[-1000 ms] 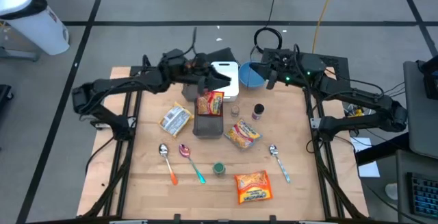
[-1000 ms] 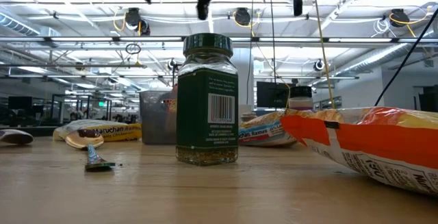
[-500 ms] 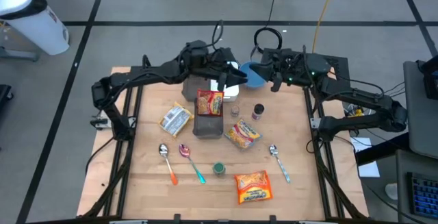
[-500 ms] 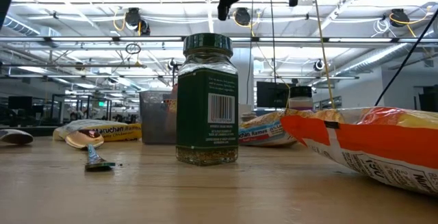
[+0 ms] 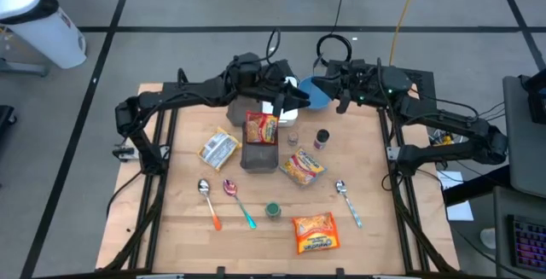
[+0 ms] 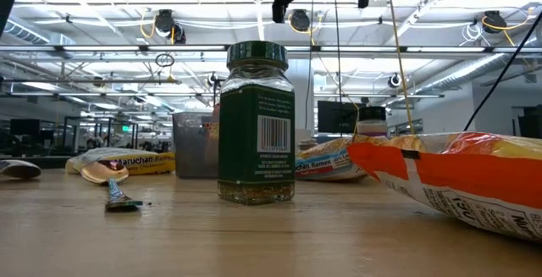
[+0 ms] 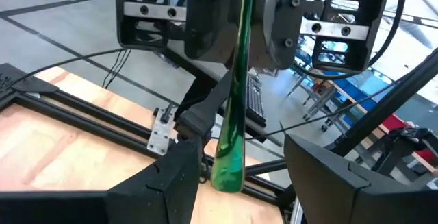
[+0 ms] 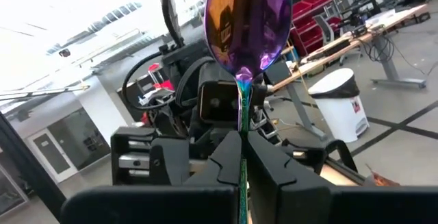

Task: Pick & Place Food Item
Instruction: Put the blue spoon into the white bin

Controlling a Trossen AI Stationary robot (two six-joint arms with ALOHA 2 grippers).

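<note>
A spoon with a shiny purple bowl [image 8: 246, 25] and a green handle is held in the air over the table's far middle, and my right gripper [image 8: 241, 140] is shut on it. My left gripper [image 7: 241, 157] faces it from the table's left, open, its fingers on either side of the spoon's free end [image 7: 229, 169] without touching. Food packets lie below: a red ramen packet [image 5: 261, 129] stands in a grey tub, a silver one [image 5: 219, 148], another [image 5: 303, 166] and an orange one [image 5: 314, 232] lie flat on the wood. My right gripper pinches the spoon's green handle [image 8: 241, 125] between its two fingers, which lie across it. The fingers come about level from the table's right. The spoon stands upright across the fingertips, bowl end up, clear of the table.
A white board [image 5: 281, 91] and a blue bowl [image 5: 316, 95] sit under the two grippers at the far edge. Small jars [image 5: 322, 137] [image 5: 273, 210] and three more spoons [image 5: 205, 195] [image 5: 236, 197] [image 5: 345, 200] lie on the wooden top.
My left gripper has moved toward the table's right, from over the grey tub's far side up to the spoon held by my right gripper, then stopped. The right gripper and the spoon have stayed in place.
</note>
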